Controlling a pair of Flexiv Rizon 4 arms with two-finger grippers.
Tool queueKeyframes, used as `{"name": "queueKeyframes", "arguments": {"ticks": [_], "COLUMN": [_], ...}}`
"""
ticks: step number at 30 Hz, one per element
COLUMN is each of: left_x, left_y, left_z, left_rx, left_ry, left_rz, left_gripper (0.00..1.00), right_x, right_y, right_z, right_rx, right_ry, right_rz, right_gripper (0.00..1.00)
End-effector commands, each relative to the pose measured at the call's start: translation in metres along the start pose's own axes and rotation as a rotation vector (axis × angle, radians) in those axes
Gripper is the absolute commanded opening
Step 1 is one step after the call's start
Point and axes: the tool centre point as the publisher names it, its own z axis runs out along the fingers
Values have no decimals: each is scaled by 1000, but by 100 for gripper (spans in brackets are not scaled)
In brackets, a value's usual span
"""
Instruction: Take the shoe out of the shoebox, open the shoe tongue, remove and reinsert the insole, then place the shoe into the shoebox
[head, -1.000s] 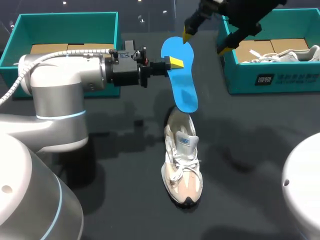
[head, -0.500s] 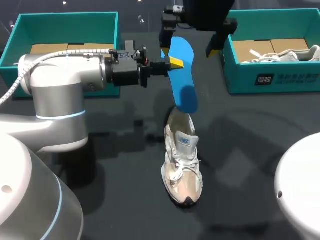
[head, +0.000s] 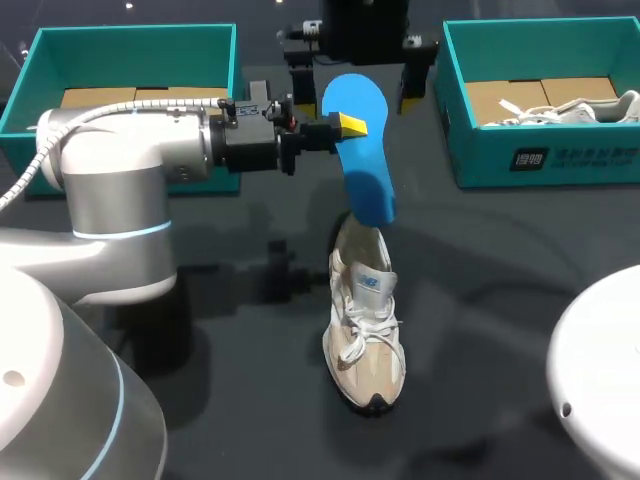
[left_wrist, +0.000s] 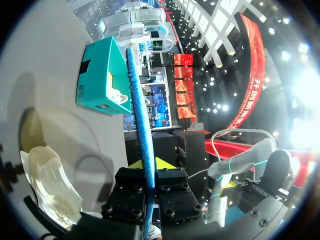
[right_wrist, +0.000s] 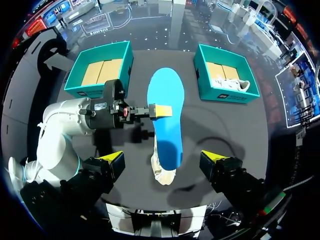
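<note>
Two claws: the left claw pinches the insole, the right claw gapes wide; feed it toe-first, aligned, into the shoe.

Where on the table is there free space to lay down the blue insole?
Bare dark table lies between the beige sneaker and the teal shoebox with the white shoe. Another patch: between sneaker and left arm. Crowded at the sneaker's heel, where the left gripper holds the blue foam insole.

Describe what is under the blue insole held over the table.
Beneath the blue insole the shoe stands on the table, toe and laces showing. The insole covers the heel's back edge only, so part of the shoe's inside can be seen.
</note>
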Motion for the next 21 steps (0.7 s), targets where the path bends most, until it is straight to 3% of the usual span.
{"name": "queueKeyframes", "arguments": {"ticks": [1, 11, 21], "left_x": [0, 0, 0], "left_y": [0, 0, 0], "left_z": [1, 1, 1], "left_rx": [2, 2, 2], "left_ry": [-1, -1, -1], "left_rz": [0, 0, 0], "left_gripper": [0, 0, 0], "right_x": [6, 9, -21], "right_y": [2, 2, 4], "right_z": [0, 2, 10], "right_rx": [2, 2, 29], "right_ry": [-42, -4, 155], "right_rz": [2, 15, 86], "right_gripper": [100, 100, 100]}}
